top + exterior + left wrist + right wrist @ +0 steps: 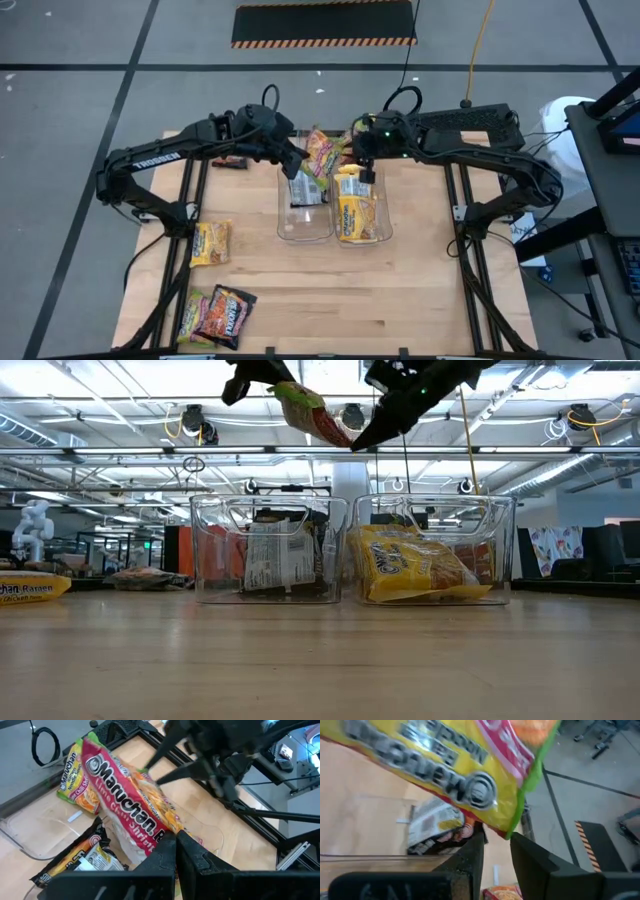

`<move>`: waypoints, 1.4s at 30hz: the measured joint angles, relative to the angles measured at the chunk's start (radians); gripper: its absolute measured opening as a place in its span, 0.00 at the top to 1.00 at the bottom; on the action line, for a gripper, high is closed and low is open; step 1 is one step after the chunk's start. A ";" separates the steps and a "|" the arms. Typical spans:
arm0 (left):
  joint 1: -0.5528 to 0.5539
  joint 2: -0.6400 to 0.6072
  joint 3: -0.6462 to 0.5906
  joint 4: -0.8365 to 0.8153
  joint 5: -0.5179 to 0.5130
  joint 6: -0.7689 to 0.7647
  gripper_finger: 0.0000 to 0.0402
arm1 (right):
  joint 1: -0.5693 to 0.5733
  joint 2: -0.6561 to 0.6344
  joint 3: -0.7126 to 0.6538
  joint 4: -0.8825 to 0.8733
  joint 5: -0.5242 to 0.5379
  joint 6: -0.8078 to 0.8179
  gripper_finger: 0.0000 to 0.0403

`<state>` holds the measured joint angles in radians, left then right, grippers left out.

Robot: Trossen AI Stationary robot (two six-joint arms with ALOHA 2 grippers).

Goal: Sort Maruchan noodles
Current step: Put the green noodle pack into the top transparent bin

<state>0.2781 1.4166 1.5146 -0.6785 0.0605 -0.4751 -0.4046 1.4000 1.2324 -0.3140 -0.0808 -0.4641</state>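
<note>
left bin (305, 232): dark packets (305, 188); right bin (364, 236): yellow packets (357, 208). left gripper (296, 160) clenched on pink-green packet (320, 152); right gripper (362, 160) released.

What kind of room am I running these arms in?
Likely a robotics lab or workshop: exposed ceiling ducts overhead, a white humanoid robot on far benches, and hazard-striped floor matting beyond the wooden table.

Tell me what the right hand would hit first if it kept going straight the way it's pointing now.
Most likely the pink-and-green Maruchan packet that the left hand holds up over the bins. The right hand is open, with the packet's corner just ahead of its fingertips, though exact depth is hard to judge.
</note>
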 joint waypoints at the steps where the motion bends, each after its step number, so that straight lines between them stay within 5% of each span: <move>1: -0.002 0.000 0.000 0.001 0.000 0.000 1.00 | 0.000 0.007 0.000 0.009 0.009 -0.010 0.77; 12: -0.006 -0.002 0.000 0.003 0.000 -0.001 1.00 | 0.000 0.002 0.000 0.056 0.025 -0.047 0.77; 22: -0.006 -0.003 0.000 0.002 -0.005 -0.001 1.00 | 0.000 0.003 -0.001 0.043 -0.101 -0.053 0.77; 32: -0.006 -0.003 0.000 0.001 -0.008 -0.002 1.00 | 0.000 0.003 -0.001 0.053 -0.110 -0.053 0.98; 42: -0.006 -0.002 0.000 0.000 -0.009 -0.004 1.00 | 0.000 0.003 -0.001 0.056 -0.186 -0.053 1.00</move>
<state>0.2726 1.4147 1.5146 -0.6785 0.0513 -0.4793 -0.4046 1.4033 1.2312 -0.2577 -0.2672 -0.5175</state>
